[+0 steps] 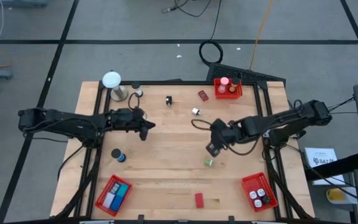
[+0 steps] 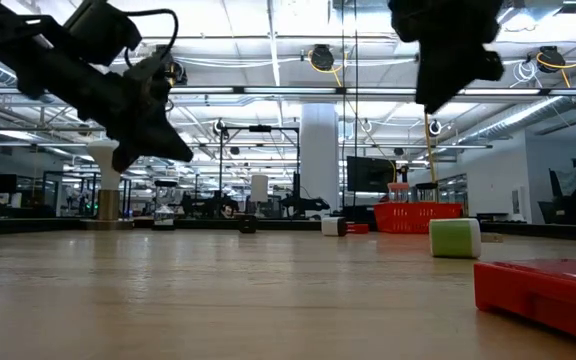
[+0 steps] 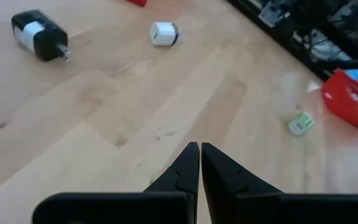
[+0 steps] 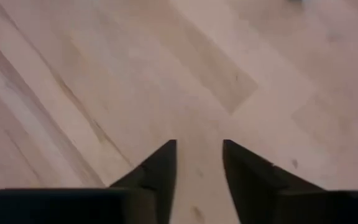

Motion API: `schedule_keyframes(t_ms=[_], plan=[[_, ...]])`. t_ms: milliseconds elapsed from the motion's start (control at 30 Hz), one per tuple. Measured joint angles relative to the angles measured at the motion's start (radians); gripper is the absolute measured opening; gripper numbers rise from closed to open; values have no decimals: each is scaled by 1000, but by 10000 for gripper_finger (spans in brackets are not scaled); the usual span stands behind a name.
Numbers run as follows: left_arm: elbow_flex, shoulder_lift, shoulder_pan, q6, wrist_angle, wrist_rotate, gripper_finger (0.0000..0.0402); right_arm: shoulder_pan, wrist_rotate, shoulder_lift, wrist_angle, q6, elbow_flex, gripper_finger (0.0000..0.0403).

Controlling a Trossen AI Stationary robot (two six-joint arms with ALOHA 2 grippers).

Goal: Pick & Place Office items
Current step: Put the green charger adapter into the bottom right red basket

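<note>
Office items lie scattered on the wooden table (image 1: 166,180). A green-and-white piece (image 1: 208,162) sits at mid-right, a red block (image 1: 199,200) near the front edge and a blue-and-black cylinder (image 1: 118,155) at the left. Toward the back lie a black plug adapter, a small white plug adapter and a red piece (image 1: 202,95). My left gripper (image 3: 199,150) hovers shut above bare wood left of centre (image 1: 145,132). My right gripper (image 4: 199,148) hangs open over bare wood, just beyond the green-and-white piece (image 2: 455,238), with nothing between its fingers.
Red mesh baskets stand at the back right (image 1: 227,88), the front left (image 1: 113,194) and the front right (image 1: 258,191), each holding items. A white ball on a metal stand (image 1: 112,81) is at the back left corner. Bare wood stretches across the table's middle.
</note>
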Motion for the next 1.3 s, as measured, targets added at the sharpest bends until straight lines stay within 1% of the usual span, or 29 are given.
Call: schedule_keyframes(t_ms=[100, 167, 267, 367, 467, 567, 633, 767, 1000, 1300], plan=[[0, 32, 0, -22, 14, -29, 17, 49, 0, -2, 5, 44, -48, 157], [0, 52, 0, -46, 38, -36, 17, 87, -1, -9, 49, 49, -97, 182], [0, 82, 0, -53, 73, -40, 17, 148, -3, -9, 205, 56, -196, 207], [0, 107, 0, -49, 105, -42, 17, 211, 9, -9, 362, 44, -304, 220], [0, 125, 0, -49, 122, -48, 17, 265, 57, -9, 500, 37, -404, 221], [0, 140, 0, -58, 129, -48, 17, 300, 98, -9, 572, 45, -481, 215], [0, 140, 0, -64, 129, -37, 17, 315, 113, -8, 609, 32, -507, 209], [0, 140, -4, -65, 126, -22, 17, 327, 133, -8, 633, -38, -538, 199], [0, 140, -29, -110, 128, -26, 17, 330, 154, 14, 747, -117, -569, 186], [0, 140, -87, -113, 134, -79, 17, 330, 158, 149, 912, -161, -571, 180]])
